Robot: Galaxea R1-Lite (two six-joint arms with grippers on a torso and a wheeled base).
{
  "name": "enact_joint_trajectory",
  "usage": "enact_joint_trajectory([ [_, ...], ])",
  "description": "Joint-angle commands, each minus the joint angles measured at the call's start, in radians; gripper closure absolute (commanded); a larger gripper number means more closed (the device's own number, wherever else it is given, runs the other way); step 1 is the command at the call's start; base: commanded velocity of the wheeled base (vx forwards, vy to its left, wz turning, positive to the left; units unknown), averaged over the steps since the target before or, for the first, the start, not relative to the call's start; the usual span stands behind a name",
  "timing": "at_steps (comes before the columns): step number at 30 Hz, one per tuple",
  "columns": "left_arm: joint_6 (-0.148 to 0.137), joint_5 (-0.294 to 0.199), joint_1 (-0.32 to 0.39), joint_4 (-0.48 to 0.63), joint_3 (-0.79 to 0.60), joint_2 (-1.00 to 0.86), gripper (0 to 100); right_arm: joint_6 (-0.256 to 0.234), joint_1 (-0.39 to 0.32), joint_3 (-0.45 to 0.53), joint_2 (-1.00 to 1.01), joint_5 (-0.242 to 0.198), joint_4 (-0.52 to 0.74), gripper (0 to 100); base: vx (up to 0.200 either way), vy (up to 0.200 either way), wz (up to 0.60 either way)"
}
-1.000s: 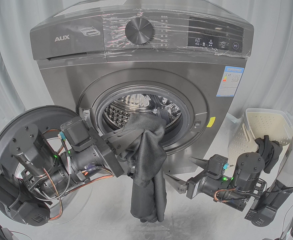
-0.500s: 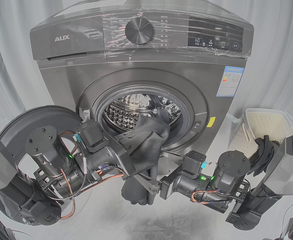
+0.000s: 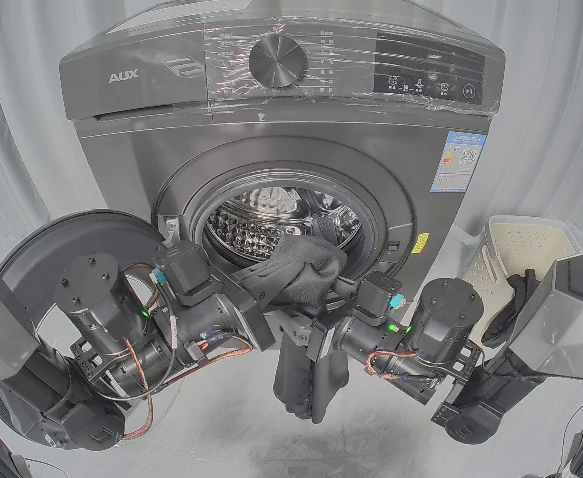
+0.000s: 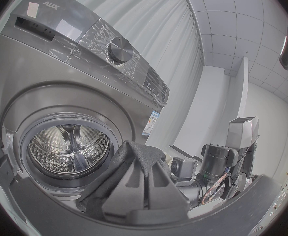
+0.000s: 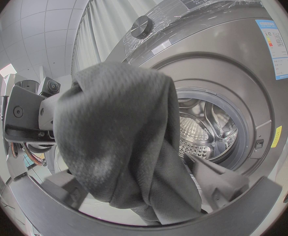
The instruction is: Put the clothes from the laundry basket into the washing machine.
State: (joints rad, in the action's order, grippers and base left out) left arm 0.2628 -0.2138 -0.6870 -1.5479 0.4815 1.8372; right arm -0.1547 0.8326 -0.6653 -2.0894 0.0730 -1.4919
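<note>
Because left claw [image 3: 285, 279] is clamped on the dark garment [image 3: 314, 263] just before the drum mouth of the washing machine [image 3: 397, 167], tail hanging beneath the spread right claw [image 3: 296, 332]: hazard, tail catches the rim or slides floorward.

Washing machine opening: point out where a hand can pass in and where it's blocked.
Free: the upper and left part of the drum mouth, bordered by the door seal above and the dark garment below right. Crowded: the lower right rim, where the garment hangs in front of it, held by the left gripper, with the right gripper close alongside.
</note>
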Motion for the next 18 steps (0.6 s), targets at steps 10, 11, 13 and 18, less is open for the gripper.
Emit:
enact_joint_trajectory([
  [10,0.007,-0.007,0.004,0.000,-0.003,-0.001,100,0.000,0.008,0.010,0.015,0.001,-0.002,100,0.000,0.000,0.00],
  [11,0.007,-0.009,0.004,0.000,-0.003,-0.001,100,0.000,0.008,0.010,0.017,0.001,-0.002,100,0.000,0.000,0.00],
  [13,0.010,-0.012,0.007,0.000,-0.006,0.002,0,0.000,0.010,0.020,0.032,0.001,-0.002,100,0.000,0.000,0.00],
  [18,0.047,-0.002,0.011,-0.001,0.009,-0.003,0,-0.002,0.002,0.058,0.066,-0.001,-0.004,100,0.000,0.000,0.00],
])
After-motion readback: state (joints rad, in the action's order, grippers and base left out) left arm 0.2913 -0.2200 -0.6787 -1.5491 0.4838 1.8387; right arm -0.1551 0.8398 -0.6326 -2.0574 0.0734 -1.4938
